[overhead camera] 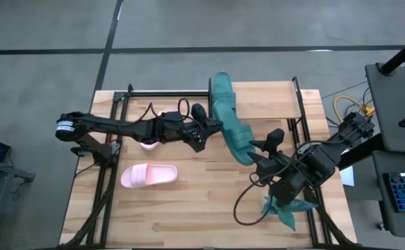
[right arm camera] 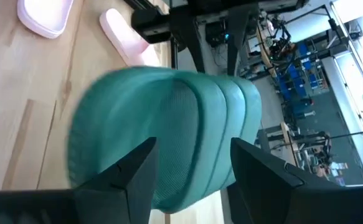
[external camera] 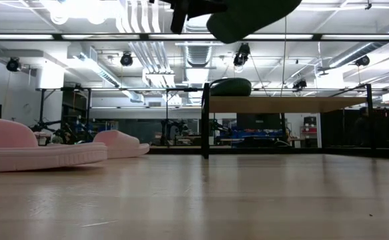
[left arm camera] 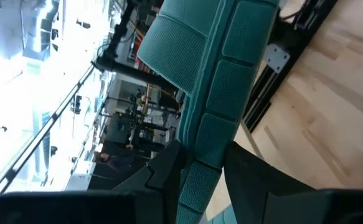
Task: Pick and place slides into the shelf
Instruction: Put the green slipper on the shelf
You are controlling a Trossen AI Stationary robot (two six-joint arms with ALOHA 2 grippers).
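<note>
Looking at one dark teal foam slide with a ribbed strap (overhead camera: 238, 139) up in the air, off the big wooden tabletop (overhead camera: 202, 201), just in front of the small light wood shelf with thin black uprights (overhead camera: 265, 101). From the low view, only catching its underside (external camera: 247, 17) right at the top edge, higher than the shelf board (external camera: 287, 105).

Got the left gripper (overhead camera: 203, 132) on one end of it. In the left wrist view, seeing both dark fingers clamped on the edge of the sole (left arm camera: 212, 93), one either side, so calling that a firm pinch (left arm camera: 203, 149).

Got the right gripper (overhead camera: 258, 156) at the other end, nearer the front of the table. Fingers partly open here (right arm camera: 192, 144), straddling the strap (right arm camera: 169, 124). Can't tell if either pad actually touches the foam.

Spotting the second dark teal slide (overhead camera: 223, 90) already lying on the shelf at its left end, also plain from table level (external camera: 231, 87).

Finding both pale pink foam slides down on the tabletop, left of the action: one out in the open (overhead camera: 149, 175), the other half hidden under the left arm (overhead camera: 149, 144).

Also noticing a crumpled teal cloth under the right arm, near the table's front right.
</note>
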